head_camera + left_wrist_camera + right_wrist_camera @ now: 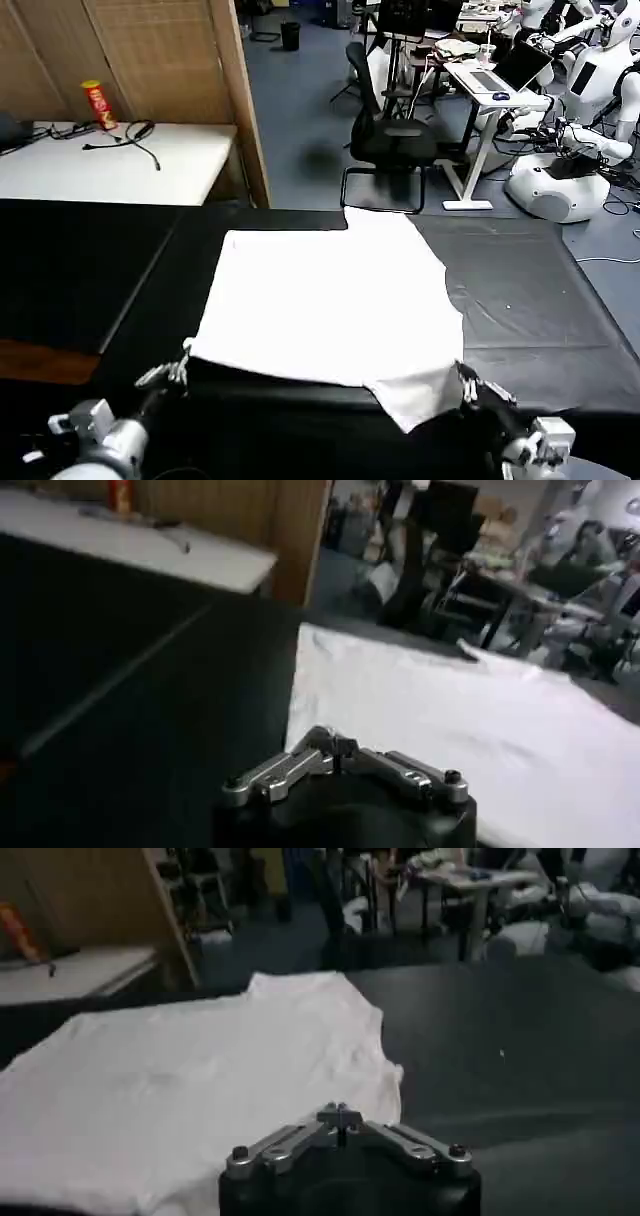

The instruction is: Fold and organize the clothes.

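Folding looks barely begun: the T-shirt (pixel 325 300) lies spread mid-table, the left gripper (pixel 168 374) at its 8 o'clock corner, the right gripper (pixel 468 384) at 4 o'clock, both jaws pressed together.

White T-shirt (pixel 325 305) spread, near edge held up, print hidden.

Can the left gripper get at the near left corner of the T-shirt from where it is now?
Probably yes. The left gripper sits right at the near left corner of the white T-shirt, jaws shut, and nothing lies between them on the black tablecloth.
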You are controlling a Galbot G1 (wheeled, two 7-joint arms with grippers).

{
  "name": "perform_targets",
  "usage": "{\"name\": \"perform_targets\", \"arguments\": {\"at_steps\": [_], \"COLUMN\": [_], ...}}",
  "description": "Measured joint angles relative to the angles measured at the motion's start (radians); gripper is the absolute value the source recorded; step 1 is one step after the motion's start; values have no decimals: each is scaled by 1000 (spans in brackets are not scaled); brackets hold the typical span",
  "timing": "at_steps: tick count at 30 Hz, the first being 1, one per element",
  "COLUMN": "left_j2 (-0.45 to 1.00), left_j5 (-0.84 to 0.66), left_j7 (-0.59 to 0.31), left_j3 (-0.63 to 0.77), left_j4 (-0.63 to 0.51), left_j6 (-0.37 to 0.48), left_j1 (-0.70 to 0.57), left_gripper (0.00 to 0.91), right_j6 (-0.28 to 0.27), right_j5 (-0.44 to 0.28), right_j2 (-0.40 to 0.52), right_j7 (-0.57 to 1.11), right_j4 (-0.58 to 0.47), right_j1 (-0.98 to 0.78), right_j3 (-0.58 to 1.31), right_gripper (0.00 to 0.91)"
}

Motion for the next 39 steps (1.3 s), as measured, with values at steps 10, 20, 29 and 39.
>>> {"name": "perform_targets", "arguments": {"at_steps": [10, 20, 29, 39], "left_j2": [28, 55, 62, 65], "left_j5": [74, 89, 105, 117], "left_j7": [16, 19, 21, 31], "left_j3": [53, 102, 133, 187], "left_j4": [166, 328, 413, 463], "left_j6": [-35, -39, -39, -20], "left_j1": [-166, -302, -382, -464], "left_gripper": [0, 0, 0, 878], "right_j6": [15, 26, 33, -30], "right_j5": [-16, -24, -27, 35], "right_j2": [-17, -32, -40, -64], "right_j7": [-1, -21, -49, -80], "right_j4": [-205, -389, -492, -480], "right_j1": [245, 406, 521, 528], "right_j3": [-131, -204, -251, -246], "right_gripper": [0, 0, 0, 878]}}
